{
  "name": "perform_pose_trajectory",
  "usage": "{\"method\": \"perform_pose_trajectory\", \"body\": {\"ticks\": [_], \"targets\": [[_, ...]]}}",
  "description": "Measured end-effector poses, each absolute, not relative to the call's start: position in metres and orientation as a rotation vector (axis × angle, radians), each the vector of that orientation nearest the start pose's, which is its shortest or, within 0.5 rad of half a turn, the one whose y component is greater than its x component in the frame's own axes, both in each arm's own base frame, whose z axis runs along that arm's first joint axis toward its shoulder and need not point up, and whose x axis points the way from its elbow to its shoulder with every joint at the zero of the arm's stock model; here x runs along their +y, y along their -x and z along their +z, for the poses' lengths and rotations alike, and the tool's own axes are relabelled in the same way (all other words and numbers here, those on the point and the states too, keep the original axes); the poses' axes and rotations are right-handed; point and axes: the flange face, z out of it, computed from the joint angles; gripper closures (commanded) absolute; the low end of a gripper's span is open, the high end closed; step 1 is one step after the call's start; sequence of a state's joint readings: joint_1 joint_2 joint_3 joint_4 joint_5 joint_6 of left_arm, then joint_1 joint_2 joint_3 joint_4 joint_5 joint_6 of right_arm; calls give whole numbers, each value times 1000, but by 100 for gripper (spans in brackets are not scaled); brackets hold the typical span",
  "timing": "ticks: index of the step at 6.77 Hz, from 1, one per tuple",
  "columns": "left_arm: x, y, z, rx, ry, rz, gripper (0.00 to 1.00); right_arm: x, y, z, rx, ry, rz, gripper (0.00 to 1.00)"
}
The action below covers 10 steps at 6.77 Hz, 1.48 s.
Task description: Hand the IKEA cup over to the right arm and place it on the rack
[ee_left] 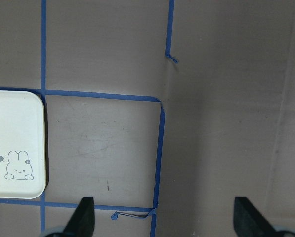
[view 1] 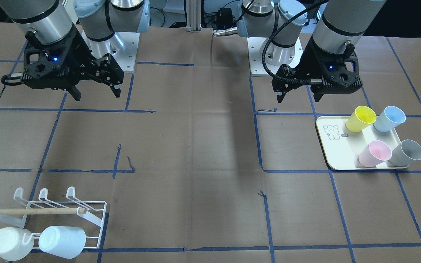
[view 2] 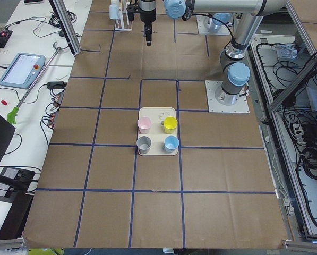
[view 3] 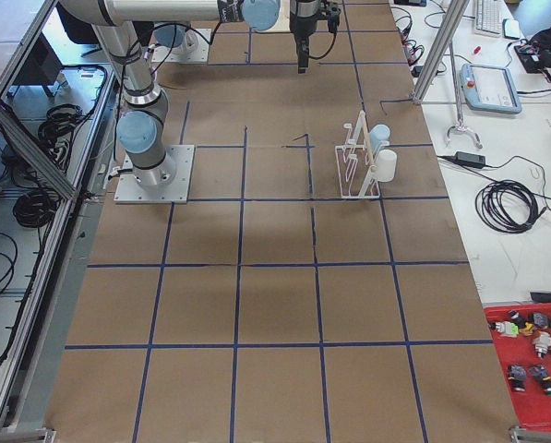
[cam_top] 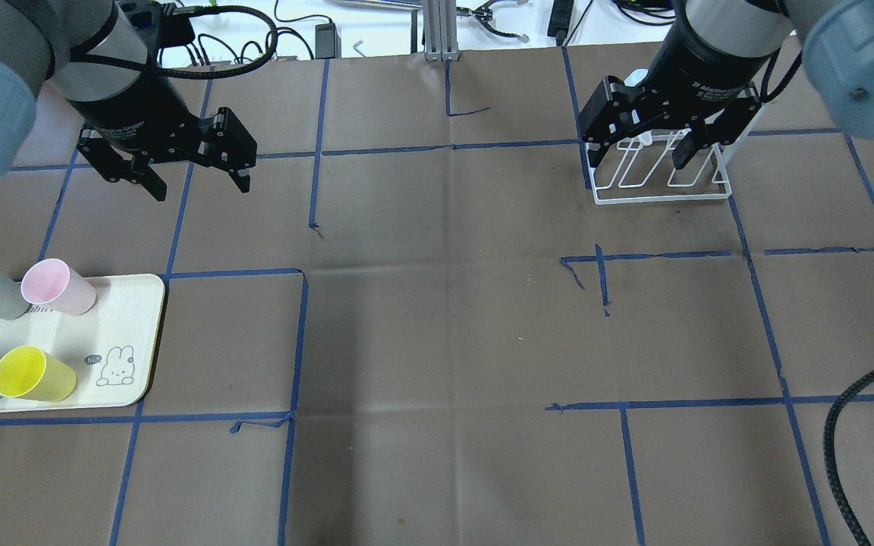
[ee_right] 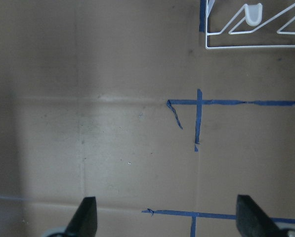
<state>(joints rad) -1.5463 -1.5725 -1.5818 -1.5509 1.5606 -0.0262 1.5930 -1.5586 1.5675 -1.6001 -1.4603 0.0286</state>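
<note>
IKEA cups (view 1: 376, 150) stood four to the cream tray (view 1: 333, 153) on the robot's left side of the counter (view 1: 196, 146): the yellow cup (view 1: 360, 118), the blue cup (view 1: 389, 118), the pink cup (view 1: 373, 156) and the grey cup (view 1: 407, 152), all mouth up and none of them gripped.

At the opposite end, the rack (view 1: 97, 213) already carried a white cup (view 1: 9, 243) and a pale blue cup (view 1: 62, 241), side by side in one row below the wooden dowel (view 1: 31, 211). The three prongs of the other row were bare.

The left hand (view 1: 298, 98) hung above the counter near the tray's inner end, fingers spread wide and holding nothing. The right hand (view 1: 97, 94) was likewise spread and empty, poised high, close to its own base and well apart from the rack.

Judging by this, two placements looked complete and a new cycle had not begun. The left arm had yet to pick a cup off the tray, carry it toward the middle and pass it across. The right arm then had to take it and hang it on a free prong.
</note>
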Motion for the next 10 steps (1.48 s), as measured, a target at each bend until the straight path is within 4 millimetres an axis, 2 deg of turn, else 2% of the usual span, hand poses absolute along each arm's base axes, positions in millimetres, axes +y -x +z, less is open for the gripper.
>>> {"method": "perform_pose_trajectory", "body": {"ticks": [2,3,6,10], "targets": [[-499,126,484,3150,53,-49,1,-488,-164,469,3075,-68,8,0],[-499,125,485,3149,33,-60,1,-489,-165,467,3078,-65,-29,0],[-499,122,486,3148,24,-71,1,-494,-164,471,3086,-51,-124,0],[-499,120,487,3149,28,-73,1,-485,-163,477,3093,-56,-80,0]]}}
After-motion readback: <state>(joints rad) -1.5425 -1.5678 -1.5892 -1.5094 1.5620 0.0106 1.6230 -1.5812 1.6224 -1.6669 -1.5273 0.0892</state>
